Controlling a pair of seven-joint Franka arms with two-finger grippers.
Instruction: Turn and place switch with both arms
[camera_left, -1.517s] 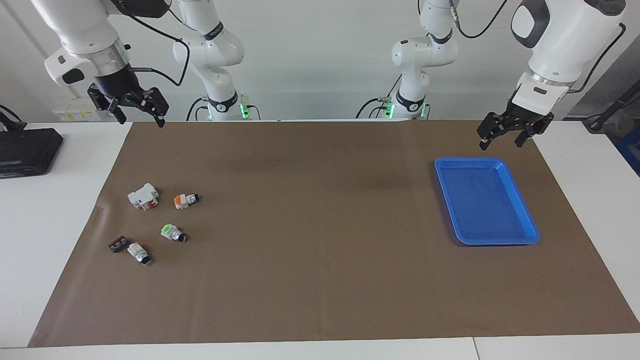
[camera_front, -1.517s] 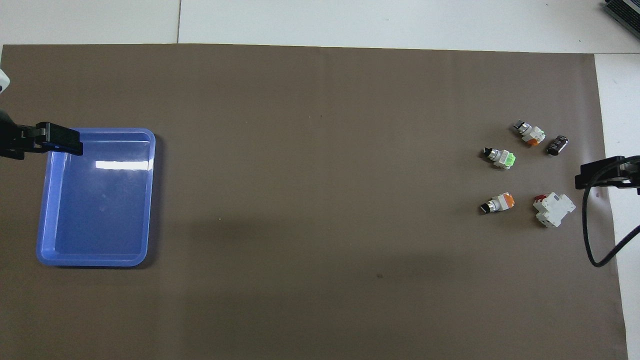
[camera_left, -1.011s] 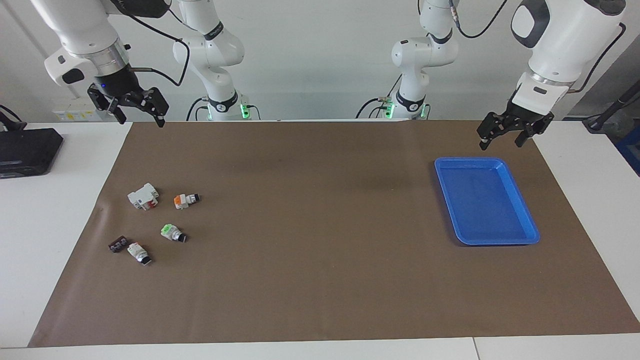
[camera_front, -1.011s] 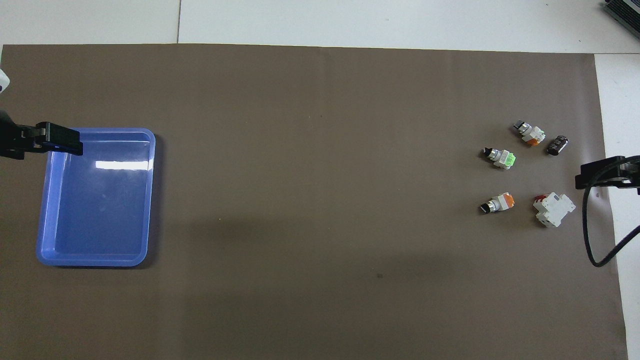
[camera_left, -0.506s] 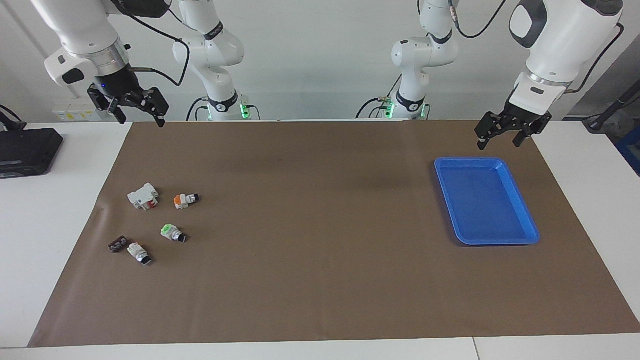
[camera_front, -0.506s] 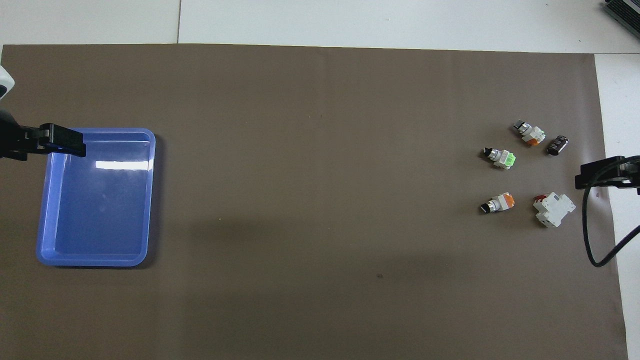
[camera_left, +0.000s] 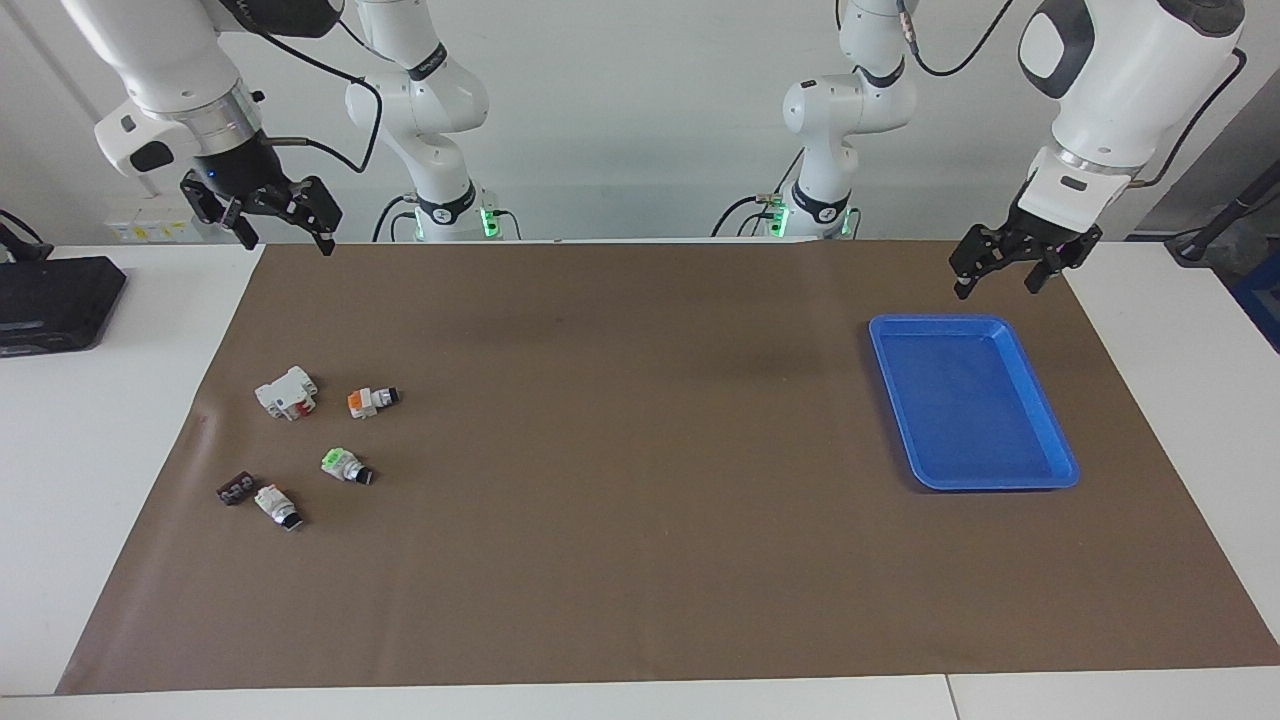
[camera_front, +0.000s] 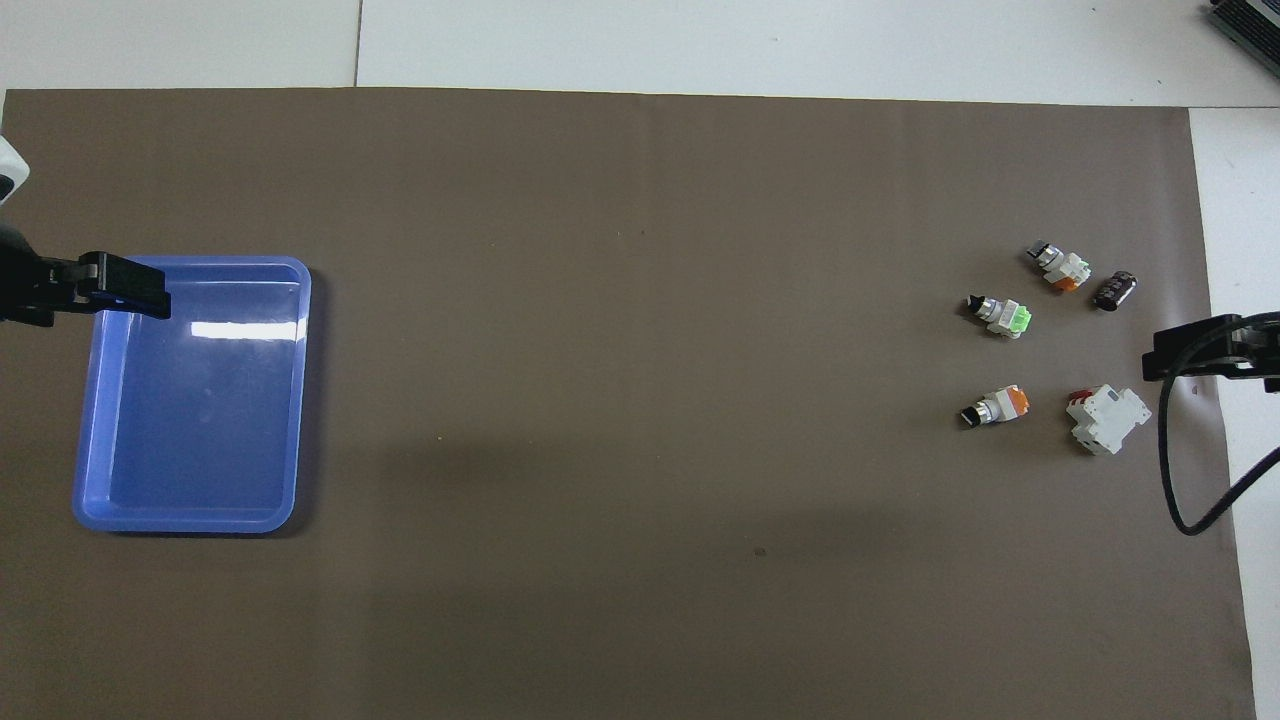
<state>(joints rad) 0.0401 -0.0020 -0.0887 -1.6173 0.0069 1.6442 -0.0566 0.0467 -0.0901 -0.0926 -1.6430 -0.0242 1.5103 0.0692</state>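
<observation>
Orange-ended switch (camera_left: 371, 401) lay mid-left on the table (camera_left: 640, 560). Right tool (camera_left: 285, 232) upper left, left tool (camera_left: 996, 277) upper right, both spread wide, empty.

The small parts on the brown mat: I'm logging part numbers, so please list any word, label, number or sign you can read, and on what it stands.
None can be read.
White switch with the orange block: no legible marking.
White switch with the green end: none legible.
Larger white block with the red mark: print, if any, too small.
Blue plastic tray: plain.
</observation>
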